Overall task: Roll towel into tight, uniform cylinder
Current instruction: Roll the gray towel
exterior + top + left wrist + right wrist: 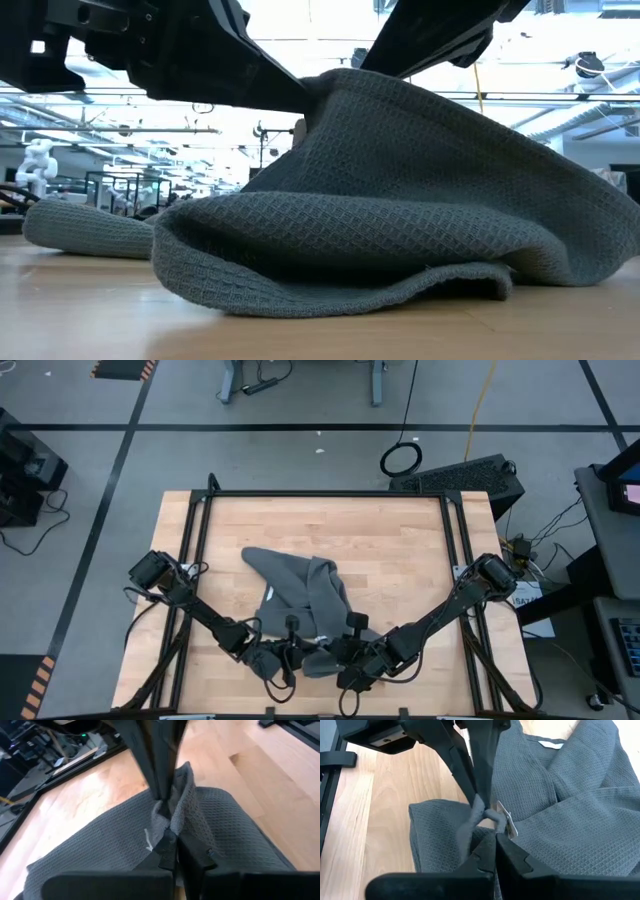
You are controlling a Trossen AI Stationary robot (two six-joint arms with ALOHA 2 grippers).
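While both end effectors pinch its near edge shut, we see the crumpled dark grey waffle-weave cloth towel (300,600) stretching away across the bench (400,540). Left end effector (169,827) and right end effector (487,822) sit side by side, equally near.

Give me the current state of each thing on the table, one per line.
towel: crumpled, unrolled heap on the table, near edge pinched and lifted.
white tag: exposed, right by the pinch point.
left gripper: shut on the towel's near edge.
right gripper: shut on the towel, beside the left one.
table: bare wood around the cloth.
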